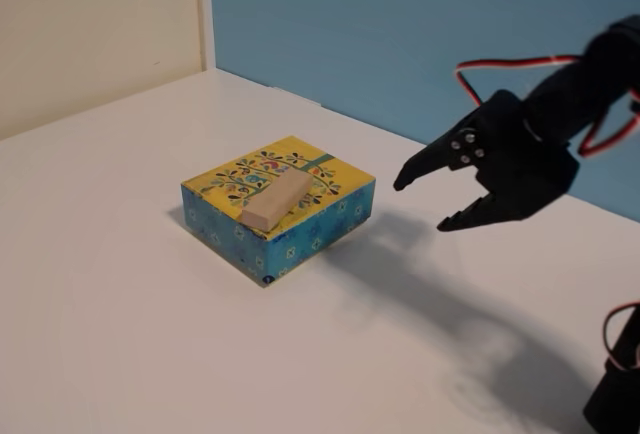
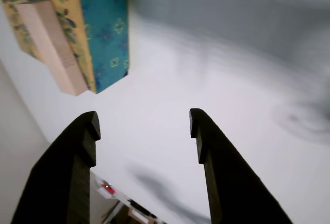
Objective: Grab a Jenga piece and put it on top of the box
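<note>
Jenga piece [image 1: 277,202] atop box [image 1: 290,229]; gripper [image 1: 422,202] open, empty, apart.

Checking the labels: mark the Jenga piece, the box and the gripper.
Jenga piece [image 1: 277,201], fixed view, on its top face.
Box [image 1: 330,215], fixed view, on its blue side wall.
Gripper [image 1: 420,202], fixed view, midway between its open fingertips.
</note>
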